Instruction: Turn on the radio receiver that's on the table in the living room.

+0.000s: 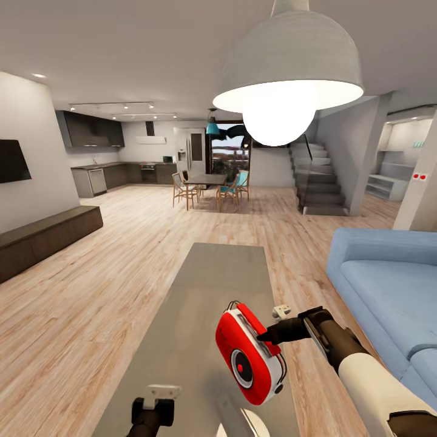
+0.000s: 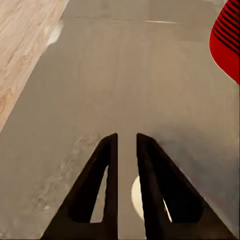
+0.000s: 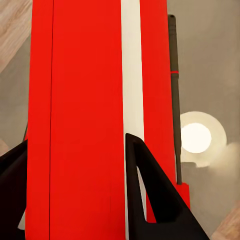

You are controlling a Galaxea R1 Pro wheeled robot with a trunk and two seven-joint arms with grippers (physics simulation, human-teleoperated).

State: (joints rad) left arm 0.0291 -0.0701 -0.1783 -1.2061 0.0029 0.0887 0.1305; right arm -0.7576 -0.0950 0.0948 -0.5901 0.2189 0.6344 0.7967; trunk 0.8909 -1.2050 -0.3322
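Right tool point(image 1: 272, 337) grips the radio receiver point(image 1: 250, 355) above the grey counter point(image 1: 200, 291); left tool point(image 2: 126, 150) nearly closed, empty; sofa point(image 1: 388, 285) beyond the counter edge.

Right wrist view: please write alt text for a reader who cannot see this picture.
The red radio receiver, with its white side band, stands between the right gripper's two dark fingers, which close on its sides. Behind it lies the grey glossy table, with a round bright lamp reflection, and light wood floor at the corners.
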